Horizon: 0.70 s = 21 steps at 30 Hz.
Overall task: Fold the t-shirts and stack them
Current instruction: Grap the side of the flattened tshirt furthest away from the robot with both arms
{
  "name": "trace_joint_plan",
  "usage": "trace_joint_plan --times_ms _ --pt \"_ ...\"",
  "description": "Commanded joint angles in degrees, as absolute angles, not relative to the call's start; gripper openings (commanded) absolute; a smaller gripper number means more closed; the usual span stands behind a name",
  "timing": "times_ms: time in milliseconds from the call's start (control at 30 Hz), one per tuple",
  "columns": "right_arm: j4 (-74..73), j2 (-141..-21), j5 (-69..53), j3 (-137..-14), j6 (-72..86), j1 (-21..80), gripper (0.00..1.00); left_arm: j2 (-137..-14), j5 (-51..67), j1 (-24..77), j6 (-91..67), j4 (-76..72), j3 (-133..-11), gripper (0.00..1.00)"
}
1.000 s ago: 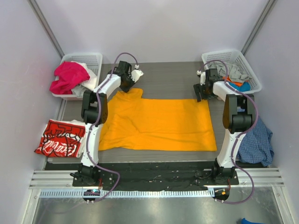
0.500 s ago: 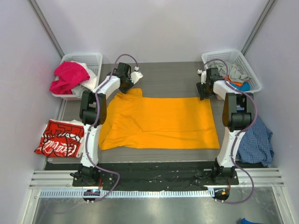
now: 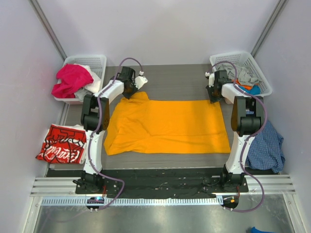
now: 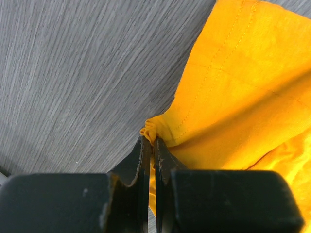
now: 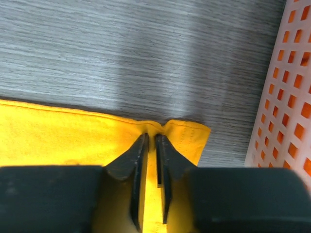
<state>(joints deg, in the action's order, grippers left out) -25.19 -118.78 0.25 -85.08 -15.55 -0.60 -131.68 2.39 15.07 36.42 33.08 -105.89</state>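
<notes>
Left tool (image 4: pixel 151 145) pinches the orange t-shirt (image 3: pixel 167 127) at its 11 o'clock corner, right tool (image 5: pixel 151 141) at 1 o'clock, jaws narrow on cloth. Left basket (image 3: pixel 99 59) and right basket (image 3: pixel 253 60) hold crumpled clothes (image 3: pixel 73 80).

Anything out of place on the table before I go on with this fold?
The orange tee sits askew: the left tool holds its far-left corner farther back than the far-right one, and the left side is creased. A blue checked cloth lies crumpled off the table's right edge.

Bright, even light from above, soft faint shadows. Wrist views sharp on the table (image 5: pixel 73 43); near fingers (image 4: pixel 136 165) dark, slightly soft.
</notes>
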Motion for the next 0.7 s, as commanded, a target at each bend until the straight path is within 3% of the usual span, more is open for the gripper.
trace_joint_plan --times_ms 0,100,667 --pt "-26.81 -121.11 1.58 -85.34 -16.61 -0.97 0.13 -129.20 2.28 14.59 35.95 33.49 -104.77 0.00" --pt "-26.98 -121.11 1.41 -85.25 -16.61 -0.70 0.01 -128.94 2.37 14.68 35.60 33.40 -104.85 0.00" --pt "-29.44 -113.57 1.23 -84.99 -16.70 0.00 0.01 -125.42 2.46 18.54 31.47 37.53 -110.30 0.00"
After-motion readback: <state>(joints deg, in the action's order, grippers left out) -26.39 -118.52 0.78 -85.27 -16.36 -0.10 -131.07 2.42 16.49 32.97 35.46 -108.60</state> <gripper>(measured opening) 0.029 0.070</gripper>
